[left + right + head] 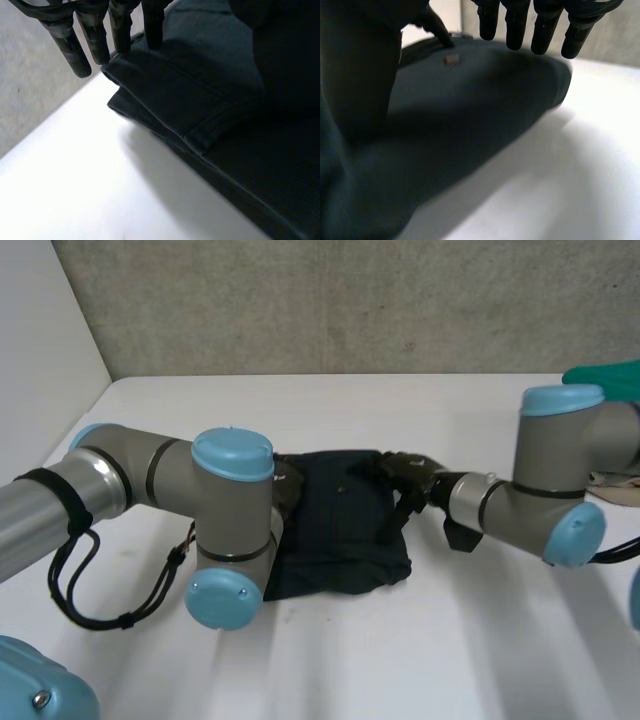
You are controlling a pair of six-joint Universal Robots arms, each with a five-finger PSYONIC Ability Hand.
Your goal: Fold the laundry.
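A dark navy garment (345, 525) lies folded into a compact stack in the middle of the white table (400, 660). My left hand (287, 488) rests at its left edge, fingers (95, 37) straight over the folded hem (190, 105). Over the stack's right edge hovers my right hand (408, 480), and its straight fingers (520, 25) hang just above the garment's top layer (470, 100). Neither hand grips any cloth.
A green object (610, 375) and a pale item (615, 485) lie at the table's far right behind my right arm. A grey wall (350, 300) backs the table. Bare white tabletop (75, 190) spreads toward the front.
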